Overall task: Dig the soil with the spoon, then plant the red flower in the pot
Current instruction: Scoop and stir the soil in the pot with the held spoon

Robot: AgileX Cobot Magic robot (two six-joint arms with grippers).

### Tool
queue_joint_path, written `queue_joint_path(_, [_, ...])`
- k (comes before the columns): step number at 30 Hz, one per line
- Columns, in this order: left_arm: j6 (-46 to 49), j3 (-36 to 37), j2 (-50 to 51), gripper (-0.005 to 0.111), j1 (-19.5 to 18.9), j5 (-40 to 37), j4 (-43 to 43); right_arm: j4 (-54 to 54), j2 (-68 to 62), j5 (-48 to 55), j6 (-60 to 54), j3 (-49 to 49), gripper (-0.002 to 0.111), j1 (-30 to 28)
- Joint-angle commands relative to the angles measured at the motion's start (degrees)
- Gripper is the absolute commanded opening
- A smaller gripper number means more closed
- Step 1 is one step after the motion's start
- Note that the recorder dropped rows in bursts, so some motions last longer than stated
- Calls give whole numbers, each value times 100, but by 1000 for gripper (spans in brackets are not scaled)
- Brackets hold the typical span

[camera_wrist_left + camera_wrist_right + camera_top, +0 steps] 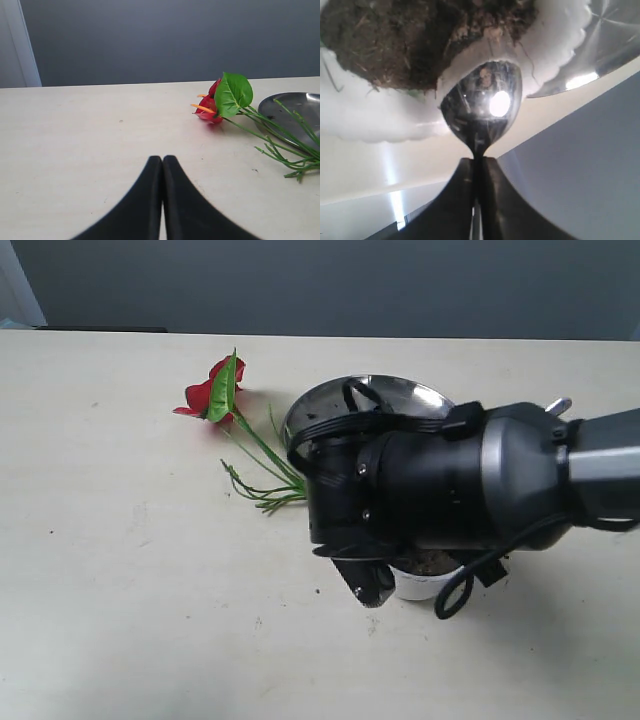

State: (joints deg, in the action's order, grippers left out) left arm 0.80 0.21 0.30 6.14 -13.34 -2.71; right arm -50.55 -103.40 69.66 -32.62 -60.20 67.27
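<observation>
Right pincer (477, 165) grips the spoon (481, 105) at the pot (380, 125) rim; left pincer (162, 162) closed.

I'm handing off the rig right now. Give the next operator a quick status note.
Right gripper: shut on the spoon, its bowl at the soil in the white pot, by the steel plate.
Left gripper: shut, empty, over bare table.
Red flower: lying on the table, stems against the plate.
Done: spoon picked up, brought to the soil.
Left: dig the hole, then plant the flower.
</observation>
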Motion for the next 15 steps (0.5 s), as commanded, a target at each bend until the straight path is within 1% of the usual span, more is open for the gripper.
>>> queue_joint_path(1, [-22, -21, -30, 0, 36, 41, -26, -76, -411, 30, -63, -12, -1, 12])
queue_joint_path(9, [-22, -21, -30, 0, 36, 41, -26, -566, -121, 30, 31, -12, -1, 2])
queue_joint_path(15, [-22, -21, -30, 0, 36, 30, -26, -512, 277, 30, 31, -12, -1, 2])
